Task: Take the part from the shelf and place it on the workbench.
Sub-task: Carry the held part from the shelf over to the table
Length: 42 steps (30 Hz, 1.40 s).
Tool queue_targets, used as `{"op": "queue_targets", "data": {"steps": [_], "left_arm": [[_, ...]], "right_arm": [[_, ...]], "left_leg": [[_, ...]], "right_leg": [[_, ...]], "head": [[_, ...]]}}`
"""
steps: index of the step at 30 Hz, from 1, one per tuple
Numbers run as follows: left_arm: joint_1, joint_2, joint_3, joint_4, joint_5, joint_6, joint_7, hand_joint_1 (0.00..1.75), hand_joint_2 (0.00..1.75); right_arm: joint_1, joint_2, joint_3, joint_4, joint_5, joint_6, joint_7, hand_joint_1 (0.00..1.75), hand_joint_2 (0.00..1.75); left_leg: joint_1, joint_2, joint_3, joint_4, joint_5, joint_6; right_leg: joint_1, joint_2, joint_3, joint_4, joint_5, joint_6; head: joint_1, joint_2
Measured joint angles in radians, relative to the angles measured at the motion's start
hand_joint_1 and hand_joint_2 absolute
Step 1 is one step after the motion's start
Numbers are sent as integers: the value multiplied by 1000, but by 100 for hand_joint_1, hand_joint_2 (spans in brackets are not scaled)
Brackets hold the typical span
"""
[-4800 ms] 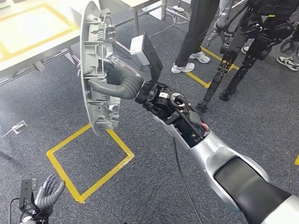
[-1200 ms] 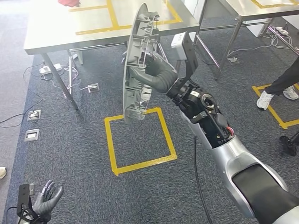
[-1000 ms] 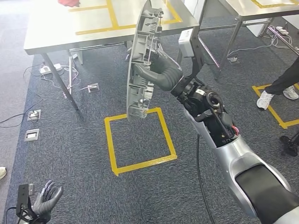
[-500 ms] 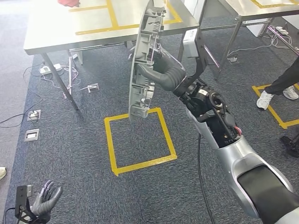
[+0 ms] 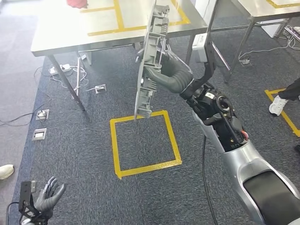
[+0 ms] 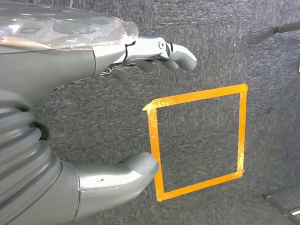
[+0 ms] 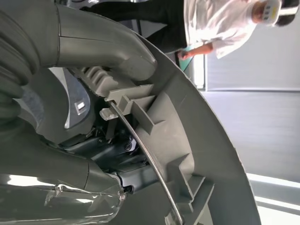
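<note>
The robot's right hand [image 5: 169,74], a grey ribbed cover with a thick thumb and darker fingers, grasps a long, curved grey moulded-plastic part [image 5: 150,61] and holds it on edge in the air, its ribbed inner face with clips and brackets turned toward the hand. In the right wrist view the thumb [image 7: 106,44] lies against the part's ribbed inner face, while the darker fingers reach in among the moulded ribs and a thin metal rod behind it. The part's upper end stands in front of the near edge of a pale, smooth-topped metal-legged workbench [image 5: 63,33] marked with yellow tape lines; its lower end hangs above a square of yellow tape [image 5: 145,143] on the dark, coarse grey carpet [image 5: 81,154]. The silver right arm [image 5: 229,145], its casing open on black joints and wiring, stretches out from the lower right.

The left hand [image 5: 49,199] hangs low at the robot's side, fingers spread and loosely curled, holding nothing; the left wrist view shows its thumb [image 6: 116,176] and fingers [image 6: 159,49] well apart over the carpet and the tape square.

A red object [image 5: 77,3] lies at the workbench's far edge. Cables and floor sockets [image 5: 42,115] lie beneath it, and a person's white shoe [image 5: 279,104] stands at the right.
</note>
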Motion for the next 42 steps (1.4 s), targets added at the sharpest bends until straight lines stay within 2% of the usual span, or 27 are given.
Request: {"op": "queue_targets", "data": {"steps": [2, 3, 4, 6, 7, 8, 9, 10, 11, 12, 13, 15, 17, 18, 19, 21, 22, 23, 24, 25, 26, 27, 28, 29, 32, 38, 42], "left_arm": [[0, 0, -2, 0, -1, 0, 1, 0, 175], [0, 0, -3, 0, -1, 0, 1, 0, 175], [-2, 0, -3, 0, -1, 0, 1, 0, 175], [-3, -1, -4, 0, -1, 0, 2, 0, 175], [-2, -1, -4, 0, -1, 1, 3, 0, 175], [-1, -2, -4, 0, -2, 2, 5, 0, 175], [0, -2, -5, 0, -3, 2, 7, 0, 175], [-1, -2, -5, 0, -4, 3, 9, 0, 175], [-3, -2, -5, 0, -5, 2, 11, 0, 175], [-6, -2, -5, 0, -7, 2, 12, 0, 175], [-8, 0, -6, 0, -7, 2, 13, 0, 175], [-10, 2, -6, 0, -8, 3, 14, 0, 175], [-12, 2, -6, 0, -8, 3, 14, 0, 175], [-12, 2, -6, 0, -8, 2, 14, 0, 175], [-13, 0, -6, 0, -9, 1, 14, 0, 175], [-13, -2, -6, 0, -9, 0, 14, 0, 175], [-12, -4, -7, 0, -9, 0, 14, 0, 175], [-11, -5, -7, 0, -10, 0, 15, 0, 175], [-10, -7, -7, 0, -10, 0, 15, 0, 175], [-9, -7, -7, 0, -10, 0, 15, 0, 175], [-9, -8, -7, 0, -10, 0, 15, 0, 175], [-9, -8, -7, 0, -10, 0, 15, 0, 175], [-10, -8, -7, 0, -10, 0, 15, 0, 175], [-11, -8, -8, 0, -10, 0, 15, 0, 175], [-12, -7, -12, 0, -10, 0, 15, 0, 175], [-17, -6, -17, 0, -13, 0, 16, 0, 175], [-19, -6, -18, 0, -13, 0, 16, 0, 175]], "right_arm": [[2, -2, 0, 2, 0, 0, -1, 175, 175], [2, -4, -1, 4, 0, 0, -1, 175, 175], [2, -4, -1, 4, 1, 0, -2, 175, 175], [3, -4, -1, 6, 4, 0, -3, 175, 175], [5, -4, -1, 7, 7, -1, -4, 175, 175], [8, -4, -1, 8, 9, -2, -3, 175, 175], [10, -4, -2, 9, 11, -2, -3, 175, 175], [12, -4, -2, 9, 13, -3, -2, 175, 175], [13, -4, -2, 8, 13, -4, -1, 175, 175], [13, -4, -3, 8, 14, -5, 0, 175, 175], [13, -4, -4, 7, 14, -6, 1, 175, 175], [14, -5, -6, 7, 15, -7, 3, 175, 175], [15, -6, -7, 6, 14, -8, 6, 175, 175], [15, -6, -8, 5, 13, -9, 7, 175, 175], [16, -8, -9, 4, 13, -10, 8, 175, 175], [21, -9, -10, 4, 13, -13, 8, 175, 175], [27, -11, -10, 4, 13, -14, 9, 175, 175], [34, -12, -10, 4, 14, -14, 9, 175, 175], [40, -13, -10, 4, 14, -14, 11, 175, 175], [44, -14, -10, 3, 15, -14, 12, 175, 175], [45, -14, -11, 2, 16, -14, 13, 175, 175], [44, -15, -13, 0, 17, -12, 12, 175, 175], [42, -15, -14, -2, 19, -11, 11, 175, 175], [41, -15, -15, -4, 20, -9, 11, 175, 175], [40, -16, -16, -7, 23, -6, 12, 175, 175], [39, -18, -20, -11, 31, -5, 13, 175, 175], [38, -18, -24, -13, 31, -4, 15, 175, 175]], "left_leg": [[3, 5, -5, 6, -4, -7], [3, 10, -18, 32, -14, -10], [2, 15, -44, 81, -33, -11], [-1, 20, -129, 225, -76, -11], [-3, 20, -171, 285, -87, -9], [-6, 20, -199, 313, -80, -5], [-10, 20, -207, 299, -53, 3], [-16, 20, -195, 245, -9, 14], [-25, 20, -171, 169, 40, 29], [-33, 21, -142, 99, 73, 43], [-40, 22, -121, 46, 91, 53], [-46, 22, -103, 15, 85, 57], [-43, 20, -95, 3, 82, 56], [-39, 19, -89, -3, 80, 59], [-36, 19, -81, -9, 79, 61], [-34, 19, -68, -12, 72, 67], [-33, 19, -62, -12, 68, 68], [-33, 18, -55, -11, 62, 68], [-32, 16, -48, -10, 57, 67], [-31, 14, -41, -7, 50, 64], [-30, 12, -35, -3, 43, 61], [-32, 11, -32, 2, 36, 56], [-33, 10, -32, 8, 31, 52], [-34, 9, -35, 12, 28, 48], [-37, 9, -46, 17, 28, 44], [-35, 10, -39, 8, 30, 46], [-33, 11, -38, 5, 32, 43]], "right_leg": [[0, 0, 0, 0, -2, -17], [-1, 0, 4, -1, -4, -24], [0, 0, 9, -2, -6, -30], [5, -1, 18, -3, -13, -40], [8, -1, 23, -3, -18, -44], [12, 0, 29, -4, -22, -48], [16, 1, 36, -4, -28, -50], [21, 1, 43, -4, -33, -51], [23, 2, 51, -5, -39, -52], [27, 3, 56, -5, -45, -50], [29, 3, 59, -6, -50, -48], [29, 3, 61, -9, -58, -39], [28, 1, 64, -9, -67, -29], [28, 0, 57, 7, -80, -25], [29, 0, 41, 46, -103, -23], [29, -1, -22, 181, -163, -21], [29, -1, -58, 249, -183, -19], [28, -1, -83, 290, -184, -17], [27, -2, -92, 290, -161, -14], [25, -3, -83, 249, -120, -12], [22, -3, -61, 179, -69, -10], [22, -3, -35, 111, -29, -10], [21, -3, -13, 56, -6, -11], [22, -2, 1, 24, 0, -16], [24, 1, 7, 3, -10, -27], [28, 4, 9, 2, -13, -33], [30, 4, 10, 2, -13, -37]], "head": [[-10, 0], [-16, 0], [-22, 0], [-35, 0], [-39, 0], [-41, 0], [-42, 0], [-43, 0], [-44, 0], [-44, 0], [-42, 0], [-41, 0], [-41, 0], [-39, 0], [-34, 0], [-24, 0], [-20, 0], [-17, 0], [-14, 0], [-10, 0], [-5, 0], [-1, 0], [2, 0], [2, 0], [-6, 0], [-25, 0], [-31, 0]]}}
